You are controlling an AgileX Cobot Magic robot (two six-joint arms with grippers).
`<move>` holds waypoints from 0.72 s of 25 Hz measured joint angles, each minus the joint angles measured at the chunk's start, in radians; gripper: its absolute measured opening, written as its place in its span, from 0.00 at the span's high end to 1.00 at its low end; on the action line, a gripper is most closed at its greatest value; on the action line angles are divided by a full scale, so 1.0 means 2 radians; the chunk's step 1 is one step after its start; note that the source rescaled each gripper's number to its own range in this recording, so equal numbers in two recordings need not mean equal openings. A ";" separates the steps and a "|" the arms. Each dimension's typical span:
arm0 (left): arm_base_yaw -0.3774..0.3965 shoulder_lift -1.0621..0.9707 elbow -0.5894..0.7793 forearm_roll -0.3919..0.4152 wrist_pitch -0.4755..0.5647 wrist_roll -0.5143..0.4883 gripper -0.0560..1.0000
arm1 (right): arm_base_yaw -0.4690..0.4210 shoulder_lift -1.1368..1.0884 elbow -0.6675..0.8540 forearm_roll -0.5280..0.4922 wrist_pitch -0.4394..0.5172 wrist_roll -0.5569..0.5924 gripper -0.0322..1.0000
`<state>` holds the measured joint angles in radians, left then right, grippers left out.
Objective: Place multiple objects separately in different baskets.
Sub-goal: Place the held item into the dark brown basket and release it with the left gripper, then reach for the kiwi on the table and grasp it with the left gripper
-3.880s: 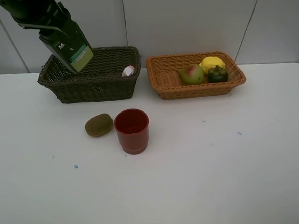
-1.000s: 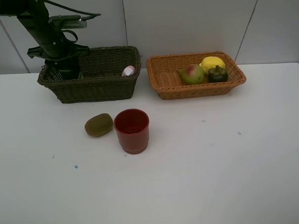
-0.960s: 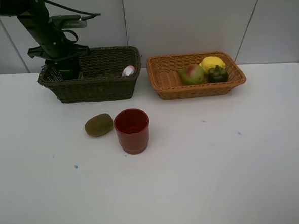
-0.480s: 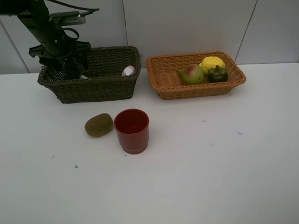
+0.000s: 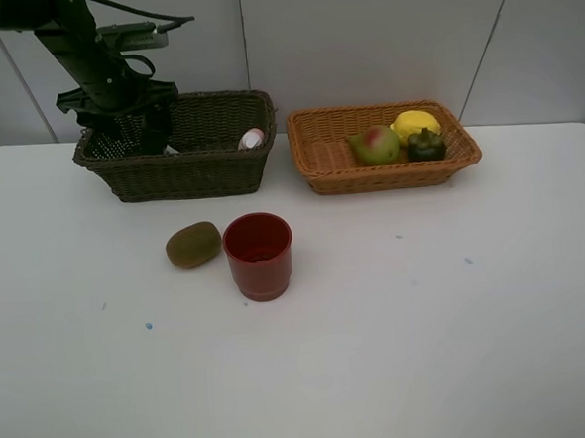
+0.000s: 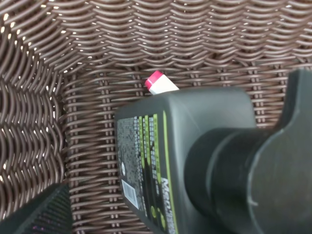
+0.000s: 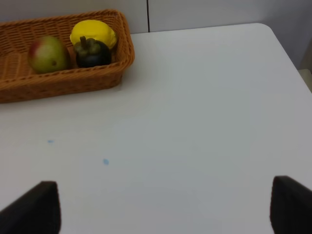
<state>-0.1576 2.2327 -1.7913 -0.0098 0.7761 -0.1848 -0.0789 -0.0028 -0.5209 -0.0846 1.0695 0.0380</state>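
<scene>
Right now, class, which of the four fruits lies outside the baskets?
The kiwi: it lies on the table beside the cup, while pear, lemon and mangosteen sit in the orange basket.

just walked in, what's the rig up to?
Sorting items into two baskets. The left gripper is down in the dark basket, fingers open around the dark green pump bottle standing there, next to a white-pink marker. The pear, lemon and mangosteen sit in the tan basket; kiwi and red cup are on the table. The right gripper is open, holding nothing.
</scene>
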 joint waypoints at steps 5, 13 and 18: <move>0.000 0.000 0.000 0.000 0.000 0.000 0.00 | 0.000 0.000 0.000 0.000 0.000 0.000 0.07; 0.000 -0.035 0.000 -0.001 0.003 0.000 0.00 | 0.000 0.000 0.000 0.000 0.000 0.000 0.07; -0.001 -0.099 0.000 -0.002 0.003 0.006 0.00 | 0.000 0.000 0.000 0.000 0.000 0.000 0.07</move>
<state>-0.1587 2.0337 -1.7913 -0.0140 0.7830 -0.1723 -0.0789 -0.0028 -0.5209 -0.0846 1.0695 0.0380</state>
